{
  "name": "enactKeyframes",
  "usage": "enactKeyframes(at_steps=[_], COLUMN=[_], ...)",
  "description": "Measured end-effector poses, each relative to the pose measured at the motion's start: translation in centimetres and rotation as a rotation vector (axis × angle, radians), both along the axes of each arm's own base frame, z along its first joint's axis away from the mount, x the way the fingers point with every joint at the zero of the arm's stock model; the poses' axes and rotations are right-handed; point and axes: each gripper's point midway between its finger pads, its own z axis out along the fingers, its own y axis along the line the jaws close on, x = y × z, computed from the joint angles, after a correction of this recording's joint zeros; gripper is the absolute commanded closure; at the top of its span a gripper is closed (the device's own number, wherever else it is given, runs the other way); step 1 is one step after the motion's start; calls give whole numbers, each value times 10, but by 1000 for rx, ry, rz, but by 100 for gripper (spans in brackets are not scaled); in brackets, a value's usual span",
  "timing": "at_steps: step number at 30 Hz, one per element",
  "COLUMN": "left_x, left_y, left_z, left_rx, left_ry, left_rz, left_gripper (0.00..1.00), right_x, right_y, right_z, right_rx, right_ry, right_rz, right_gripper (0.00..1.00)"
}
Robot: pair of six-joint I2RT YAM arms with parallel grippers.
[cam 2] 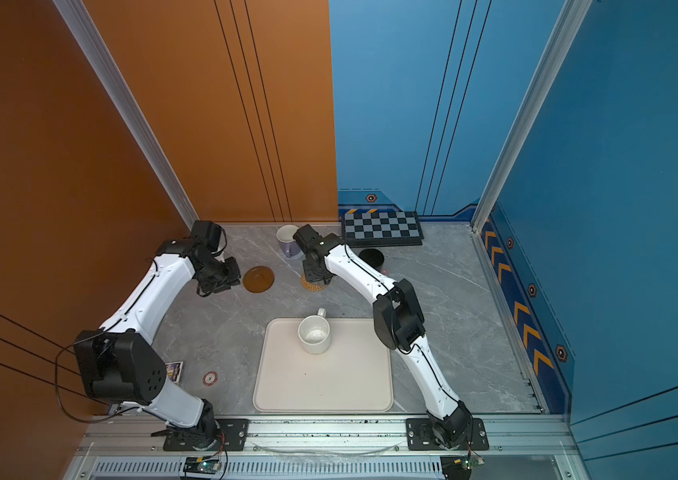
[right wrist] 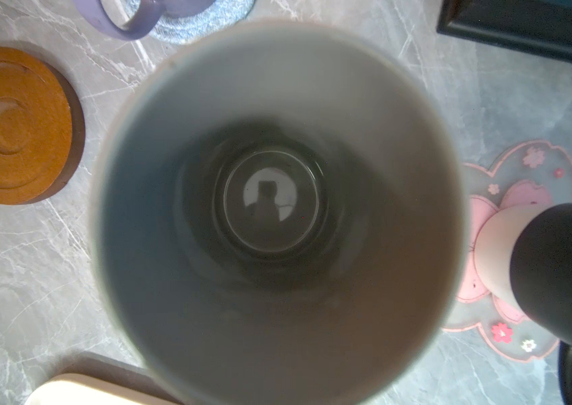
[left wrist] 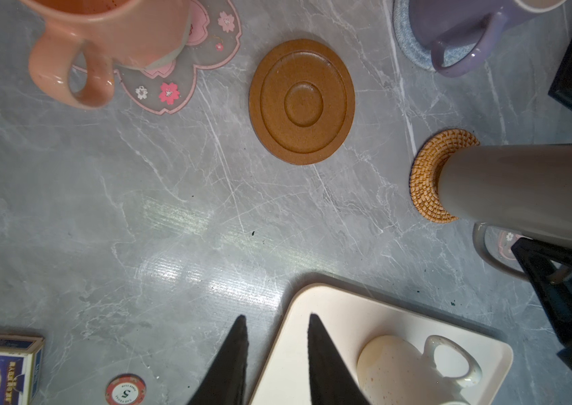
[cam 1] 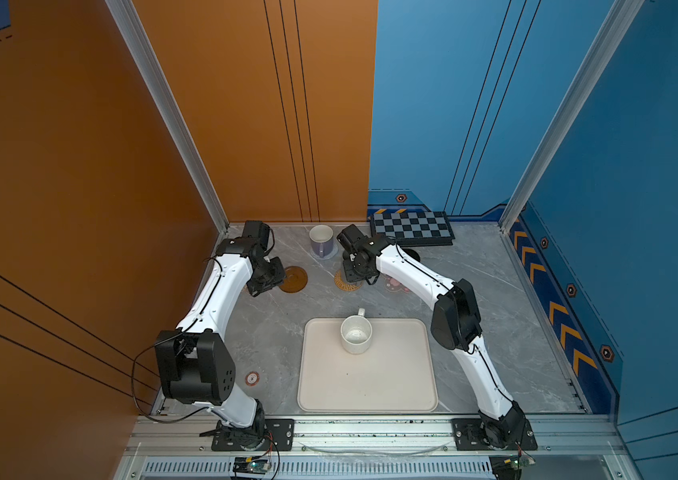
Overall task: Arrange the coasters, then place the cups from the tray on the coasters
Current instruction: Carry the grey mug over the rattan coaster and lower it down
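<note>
Seating grey ceramic mug (left wrist: 523, 189) on tan woven rattan coaster (left wrist: 428, 182), right of frame, with right gripper (cam 1: 356, 272) pinching its handle, left gripper (left wrist: 276, 329) slightly spread, empty; release gently next.

peach-orange mug (left wrist: 109, 38) | flower coaster (left wrist: 207, 45): clear, pink blossoms | ringed disc coaster (left wrist: 301, 101): brown | lavender mug (left wrist: 470, 31) (white inside) | knitted coaster (left wrist: 405, 38): grey-blue | rattan coaster (left wrist: 426, 182): tan | grey mug (left wrist: 523, 189) | tray (left wrist: 365, 315): cream | speckled mug (left wrist: 393, 371): white
</note>
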Motion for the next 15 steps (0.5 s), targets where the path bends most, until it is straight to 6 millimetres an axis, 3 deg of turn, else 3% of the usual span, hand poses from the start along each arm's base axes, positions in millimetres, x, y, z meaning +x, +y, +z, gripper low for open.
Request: enactKeyframes(at_steps=[15], left_x=[0], left_y=[1], left_z=[0], left_rx=[-12], left_ry=[1], left_rz=[-2], left_gripper=[69], right_x=[3], right_y=[3], right_z=[-9], right_rx=[-4], right_ry=[8], right_rz=[-3], right_gripper=[100])
